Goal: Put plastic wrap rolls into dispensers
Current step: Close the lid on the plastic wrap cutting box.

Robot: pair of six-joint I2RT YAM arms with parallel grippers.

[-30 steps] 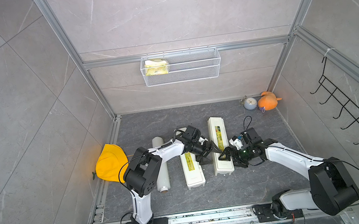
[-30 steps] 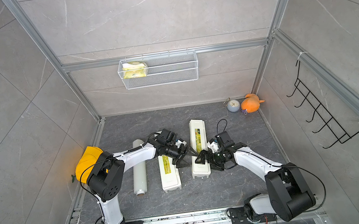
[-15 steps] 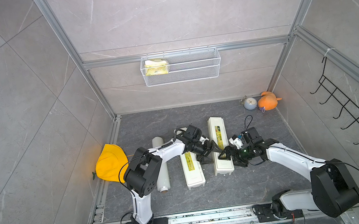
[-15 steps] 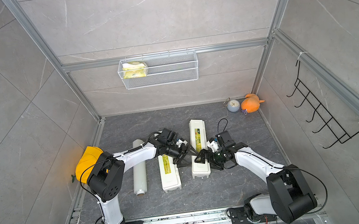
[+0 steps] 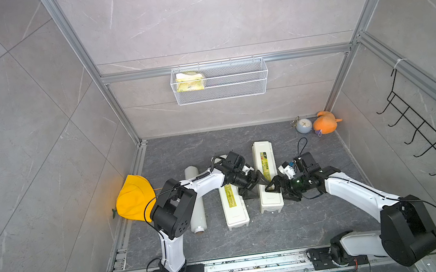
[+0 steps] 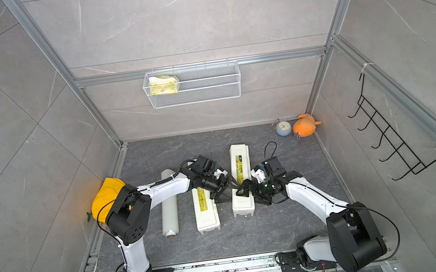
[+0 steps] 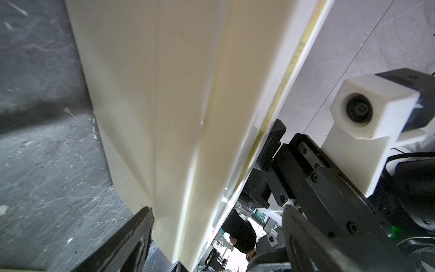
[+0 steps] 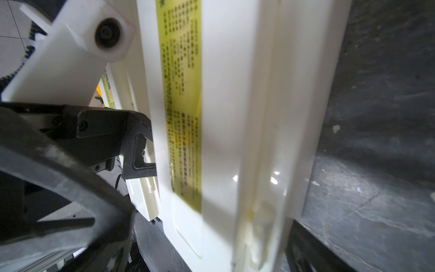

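Two cream-white dispensers lie side by side on the dark floor, lids shut, the left one [image 5: 233,207] [image 6: 206,212] and the right one [image 5: 266,164] [image 6: 239,162]. One plastic wrap roll [image 5: 196,205] [image 6: 169,206] lies left of them, partly under my left arm. My left gripper [image 5: 256,185] [image 6: 226,189] [image 7: 217,212] is open astride the right dispenser [image 7: 164,94] from its left side, one finger against its edge. My right gripper [image 5: 280,191] [image 6: 251,195] [image 8: 211,230] is open astride the same dispenser [image 8: 223,117] from the right.
A yellow cap [image 5: 133,199] lies by the left wall. A small clock [image 5: 304,125] and an orange plush toy [image 5: 325,124] sit in the far right corner. A wire basket [image 5: 221,90] hangs on the back wall, and a black hook rack [image 5: 426,140] hangs on the right wall.
Hardly anything: both grippers stay at the right dispenser, and the right arm has shifted very slightly.
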